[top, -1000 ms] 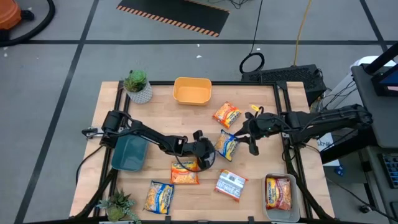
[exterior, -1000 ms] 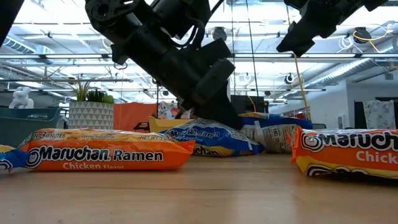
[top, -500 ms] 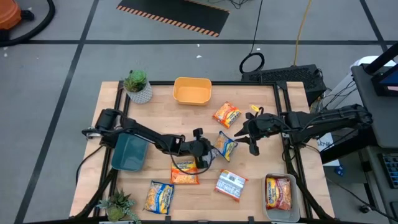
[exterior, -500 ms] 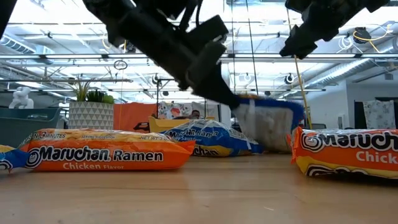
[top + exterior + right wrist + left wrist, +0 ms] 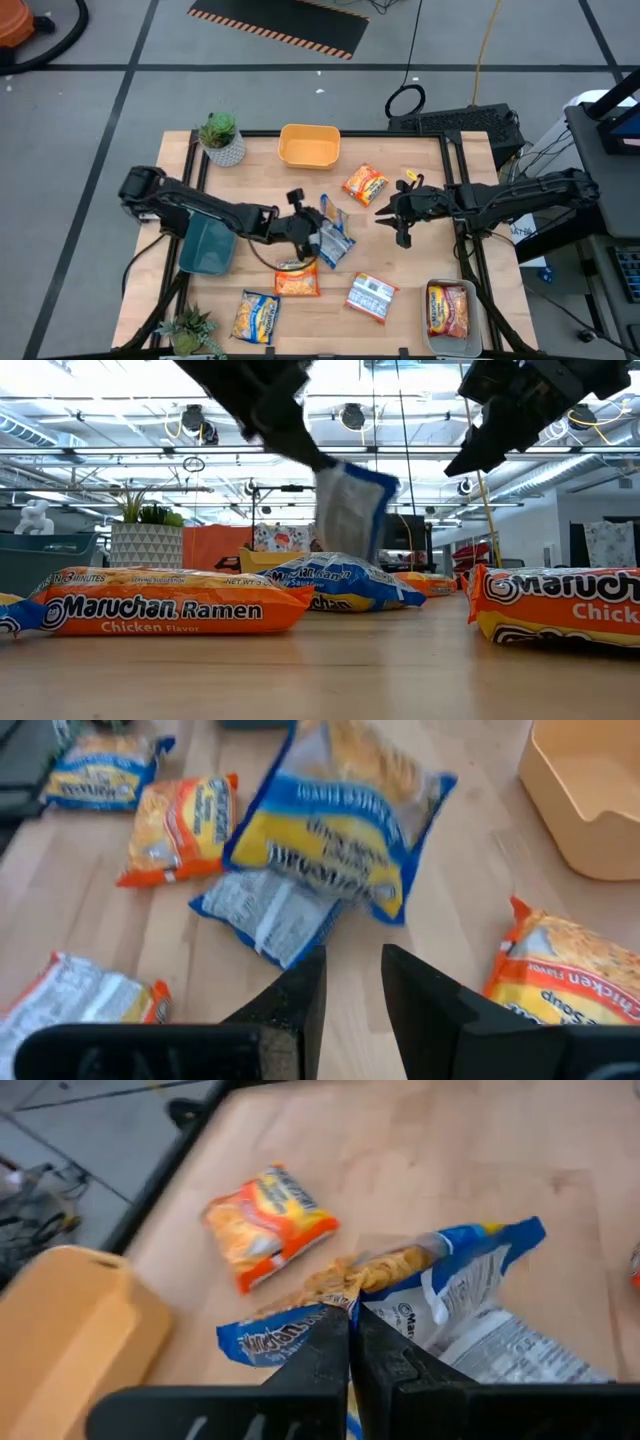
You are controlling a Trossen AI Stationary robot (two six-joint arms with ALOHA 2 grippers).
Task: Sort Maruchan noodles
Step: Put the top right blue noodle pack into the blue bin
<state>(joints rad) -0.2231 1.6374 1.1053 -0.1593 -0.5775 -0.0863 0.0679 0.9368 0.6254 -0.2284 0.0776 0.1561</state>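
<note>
Noodles lie scattered over the wooden table (image 5: pixel 420 300), and we see the left gripper (image 5: pixel 312 232) near its middle, jaws clenched on the edge of a blue packet (image 5: pixel 333 238) that hangs clear of the wood. In the low view this blue packet dangles above a second blue packet (image 5: pixel 340 582) lying flat. Just beside the left gripper an orange packet (image 5: pixel 297 280) rests on the table, with a blue packet (image 5: pixel 256 316) nearer the front edge and a white-backed packet (image 5: pixel 371 296) to its right. One more orange packet (image 5: pixel 365 184) lies close to the yellow bin (image 5: pixel 309 146). A red packet (image 5: pixel 448 309) sits inside the clear bin (image 5: pixel 428 332) at the front right corner. Over the table's right side hovers the right gripper (image 5: pixel 395 215), its jaws parted and holding nothing.
</note>
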